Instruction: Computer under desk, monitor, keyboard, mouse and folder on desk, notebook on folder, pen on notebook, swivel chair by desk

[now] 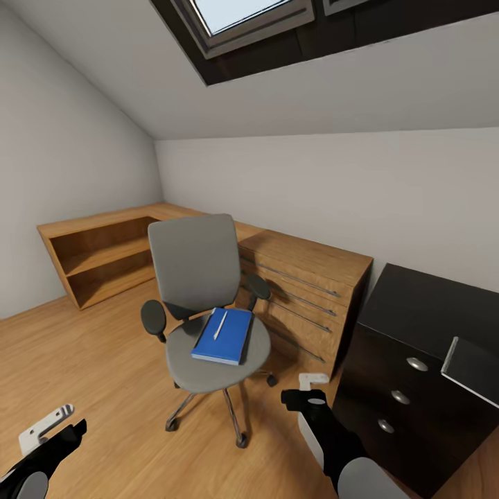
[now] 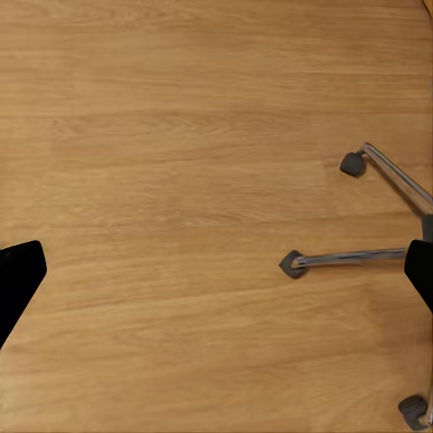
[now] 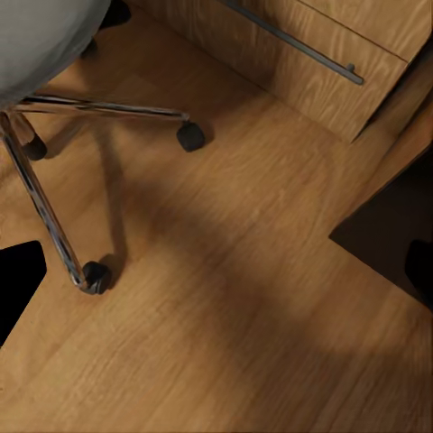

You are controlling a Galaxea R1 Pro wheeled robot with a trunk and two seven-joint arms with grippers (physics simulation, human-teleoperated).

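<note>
Swivel chair (image 1: 208, 305) ahead of me on the floor (image 1: 90, 374) — folder (image 1: 224, 335) on its seat, pen (image 1: 220, 324) on the folder. Dresser (image 1: 305, 291) behind the chair, desk (image 1: 416, 346) to its right.

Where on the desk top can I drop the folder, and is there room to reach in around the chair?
The black desk top is bare from its back wall edge to the thin panel at its right. On the swivel chair, folder and pen fill mid-seat. Open floor lies left of the chair; between chair and wooden dresser it is tight.
</note>
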